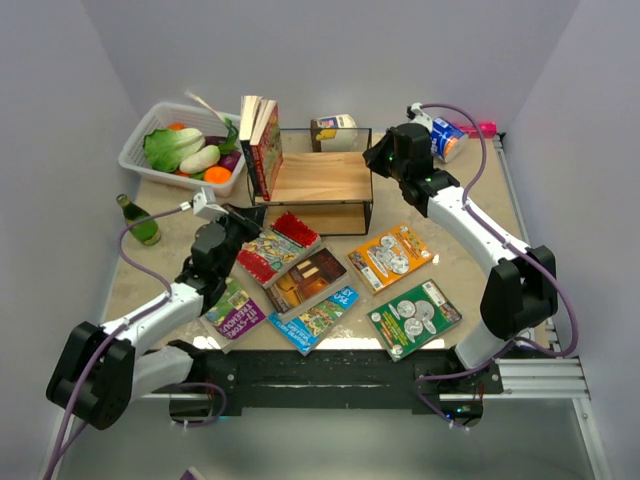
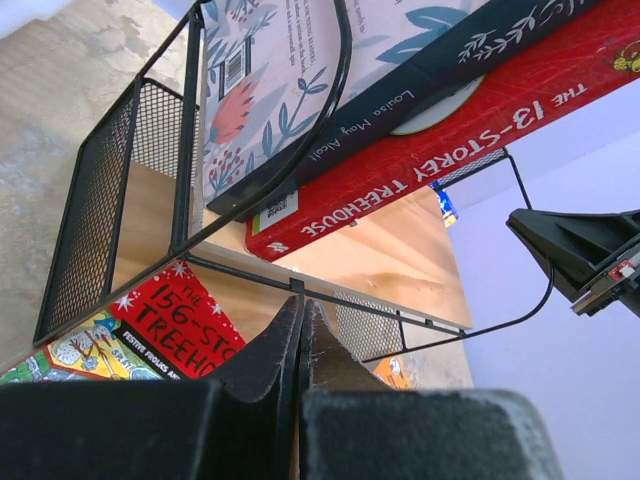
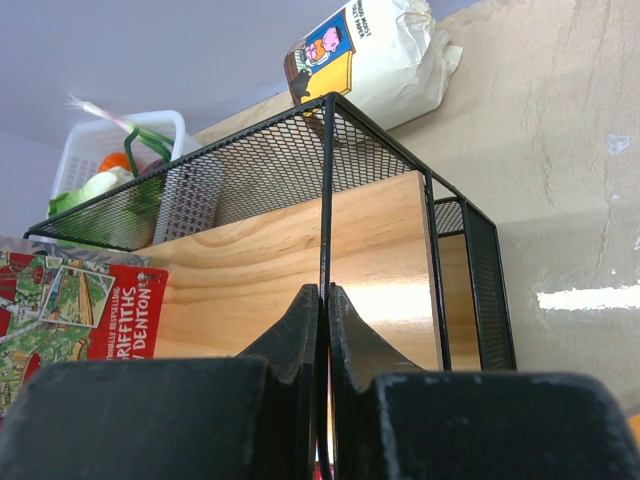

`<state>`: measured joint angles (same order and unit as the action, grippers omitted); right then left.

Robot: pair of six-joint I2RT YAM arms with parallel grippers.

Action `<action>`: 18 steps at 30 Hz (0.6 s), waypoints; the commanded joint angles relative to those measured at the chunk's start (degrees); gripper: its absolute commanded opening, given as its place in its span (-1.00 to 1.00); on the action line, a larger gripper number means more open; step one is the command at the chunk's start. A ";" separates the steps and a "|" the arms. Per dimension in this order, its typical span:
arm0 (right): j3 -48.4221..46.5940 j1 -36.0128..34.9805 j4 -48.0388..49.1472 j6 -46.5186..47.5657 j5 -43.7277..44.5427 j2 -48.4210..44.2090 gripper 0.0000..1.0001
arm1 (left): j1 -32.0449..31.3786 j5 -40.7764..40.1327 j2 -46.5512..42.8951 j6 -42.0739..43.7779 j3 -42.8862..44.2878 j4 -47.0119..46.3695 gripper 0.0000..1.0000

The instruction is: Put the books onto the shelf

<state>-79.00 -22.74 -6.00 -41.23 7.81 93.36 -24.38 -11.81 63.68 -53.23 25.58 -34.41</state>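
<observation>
Shelf (image 1: 325, 175): thin black wire frame, fine mesh end panels, pale smooth wood boards. It stands mid-table, toward the back.

A few books (image 1: 262, 148) stand at its left end, with glossy covers and cream page edges. A red book (image 2: 420, 150) lies against a floral book (image 2: 270, 70).

The rest lie flat on the table in front of the shelf, several overlapping. An orange book (image 1: 390, 255) and a green book (image 1: 415, 318) with coins sit to the right.

My right gripper (image 3: 323, 292): matte black wedge fingers pinched on the top side rail at the shelf's right end.

My left gripper (image 2: 300, 305): fingers pressed together, tips at the front rail near the left end. I cannot tell whether wire is caught between them.

Table (image 1: 470, 250): mottled beige, stone-like, slight glare. Walls (image 1: 330, 50): plain, pale lilac-white.

- White slatted plastic basket (image 1: 140, 165) of vegetables at the far left.
- Green glass bottle (image 1: 140, 220) near the basket.
- Crumpled paper packet (image 3: 400, 50) behind the shelf.
</observation>
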 commanded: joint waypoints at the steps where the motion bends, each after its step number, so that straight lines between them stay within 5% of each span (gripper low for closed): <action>1: 1.66 0.24 -6.39 1.51 -1.40 -0.73 -1.00 | 0.48 1.62 1.97 -0.56 1.13 -5.05 -1.00; 18: 1.75 0.33 -6.22 1.42 -1.75 -0.46 -1.00 | 0.74 -0.58 8.57 0.06 7.11 -6.46 -1.00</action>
<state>-79.00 -22.74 -6.00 -41.36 7.75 93.36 -24.36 -11.11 72.12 -53.23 29.87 -37.91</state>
